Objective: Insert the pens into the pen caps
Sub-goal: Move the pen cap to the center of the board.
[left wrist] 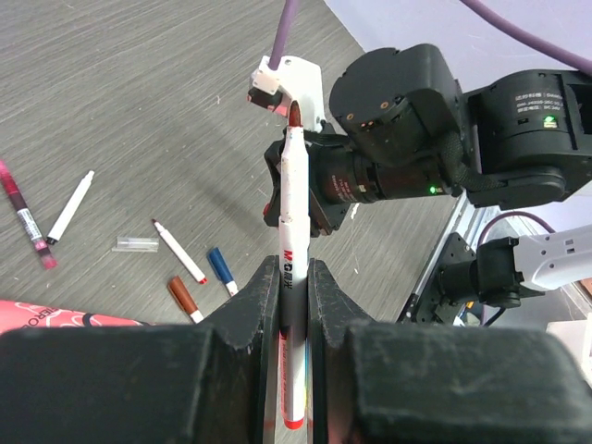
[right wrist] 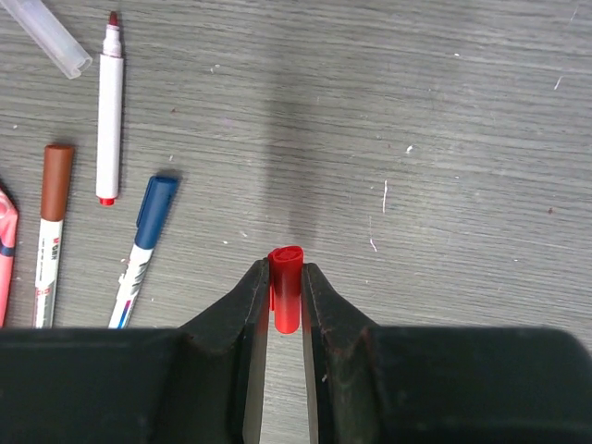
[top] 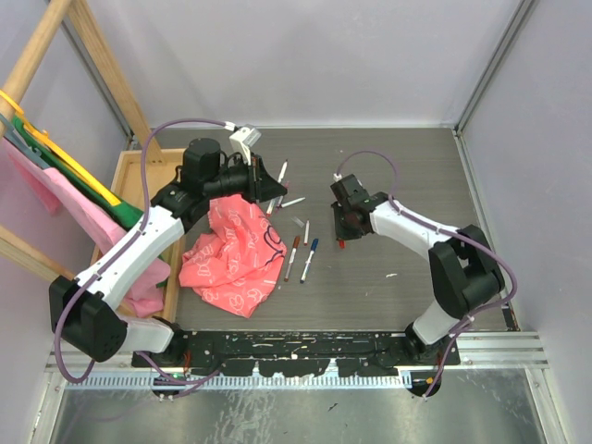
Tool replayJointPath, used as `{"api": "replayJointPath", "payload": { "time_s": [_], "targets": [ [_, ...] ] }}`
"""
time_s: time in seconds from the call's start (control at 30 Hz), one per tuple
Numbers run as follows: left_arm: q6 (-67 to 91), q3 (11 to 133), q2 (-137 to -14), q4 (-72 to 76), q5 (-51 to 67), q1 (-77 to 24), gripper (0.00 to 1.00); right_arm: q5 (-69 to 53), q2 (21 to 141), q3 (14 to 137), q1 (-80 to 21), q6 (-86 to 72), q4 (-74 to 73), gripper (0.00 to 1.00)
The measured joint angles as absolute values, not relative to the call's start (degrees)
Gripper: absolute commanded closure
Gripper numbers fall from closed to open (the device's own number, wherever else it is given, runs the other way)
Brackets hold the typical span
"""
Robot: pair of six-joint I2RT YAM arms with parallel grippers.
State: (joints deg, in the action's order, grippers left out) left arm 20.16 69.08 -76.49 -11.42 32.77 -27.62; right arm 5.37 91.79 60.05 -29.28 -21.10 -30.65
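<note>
My left gripper [left wrist: 294,270] is shut on a white-barrelled pen [left wrist: 293,194], uncapped, its dark red tip pointing toward the right arm. My right gripper [right wrist: 287,275] is shut on a short red pen cap [right wrist: 288,291], held just above the table, open end facing away. In the top view the left gripper [top: 271,191] hovers over the cloth's far edge and the right gripper [top: 343,233] is at centre right. On the table lie an uncapped pen [right wrist: 109,120], a brown-capped pen [right wrist: 53,231] and a blue-capped pen [right wrist: 143,245].
A pink patterned cloth [top: 236,257] lies crumpled left of the pens. A clear cap [right wrist: 48,35] rests near them, and a white pen and a magenta pen lie farther back. A wooden tray [top: 137,176] and a rack of coloured cloths [top: 55,176] stand at the left.
</note>
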Motion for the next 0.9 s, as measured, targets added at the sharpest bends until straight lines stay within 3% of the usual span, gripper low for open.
{"api": "replayJointPath", "payload": {
  "time_s": [0.33,0.9],
  "targets": [
    [20.2,69.1,-76.5,-11.4,32.5,-27.6,1.00,6.6,96.9,59.9,-30.4,-22.7,-31.4,0.78],
    [20.2,69.1,-76.5,-11.4,32.6,-26.9,1.00,6.1,99.6,60.3,-30.7,-21.8,-32.1,0.63]
  ]
}}
